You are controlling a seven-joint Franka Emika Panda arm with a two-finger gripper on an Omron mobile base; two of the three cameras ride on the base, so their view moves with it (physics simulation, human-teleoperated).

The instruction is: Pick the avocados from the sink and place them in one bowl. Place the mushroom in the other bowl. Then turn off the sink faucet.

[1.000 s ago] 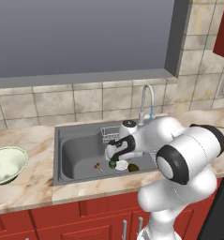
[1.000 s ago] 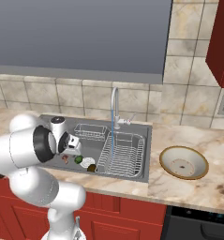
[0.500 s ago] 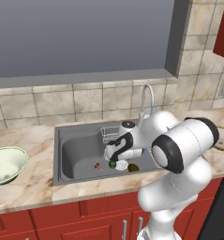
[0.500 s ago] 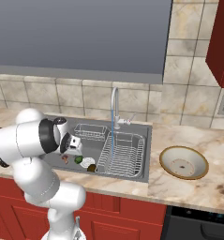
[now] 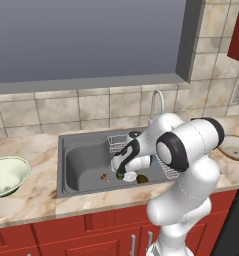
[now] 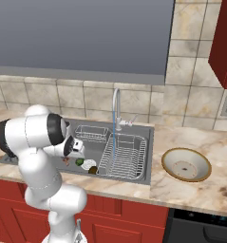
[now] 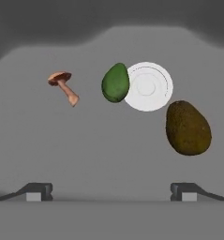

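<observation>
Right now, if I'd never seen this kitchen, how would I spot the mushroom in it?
Look into the grey sink under the window, on its bare floor near the round white drain. The mushroom lies on its side to the left of the green avocado. It is the smallest thing there, reddish-brown capped with a pale stem, unlike the two egg-shaped fruits.

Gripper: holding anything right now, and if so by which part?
Nothing is held. The gripper is open above the sink floor; the green avocado, brown avocado and mushroom lie untouched beyond its fingertips.
</observation>
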